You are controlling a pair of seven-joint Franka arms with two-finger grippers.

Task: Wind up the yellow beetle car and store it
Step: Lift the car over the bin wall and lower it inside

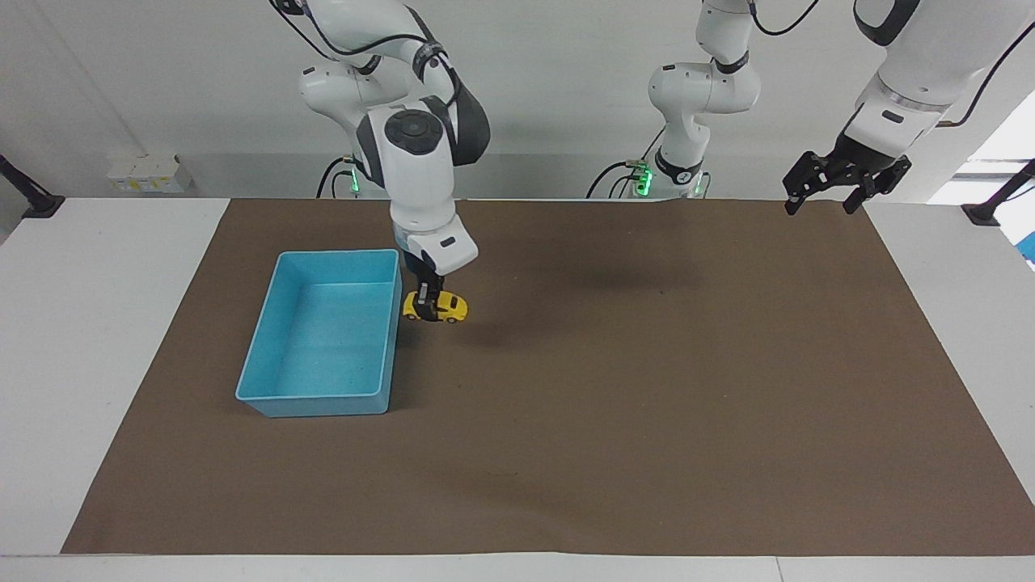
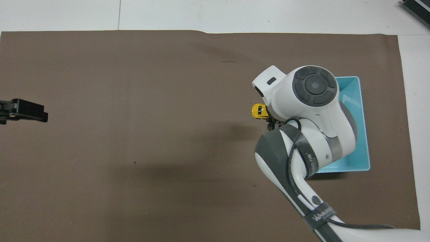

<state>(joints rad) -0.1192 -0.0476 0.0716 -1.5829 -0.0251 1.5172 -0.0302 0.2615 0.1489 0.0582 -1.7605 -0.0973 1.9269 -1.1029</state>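
A: The tiny bright yellow beetle car [image 1: 437,306] with the rounded toy body hangs in the right gripper [image 1: 427,296], fingers clamped on its sides, over the brown mat [image 1: 647,388] just beside the light blue plastic bin [image 1: 322,402].

B: How would it handle?

A: Light, hard and glossy, I'd judge, so it could twist or slip. Mid-body is the sensible hold.

B: Obstacles?

A: Only the bin's near wall. The left gripper [image 1: 845,184] waits open over the mat's edge.

right gripper [image 1: 428,296]: clamps yellow beetle car [image 1: 437,307], lifted beside blue bin [image 1: 267,380] | left gripper [image 1: 845,187]: spread, waiting
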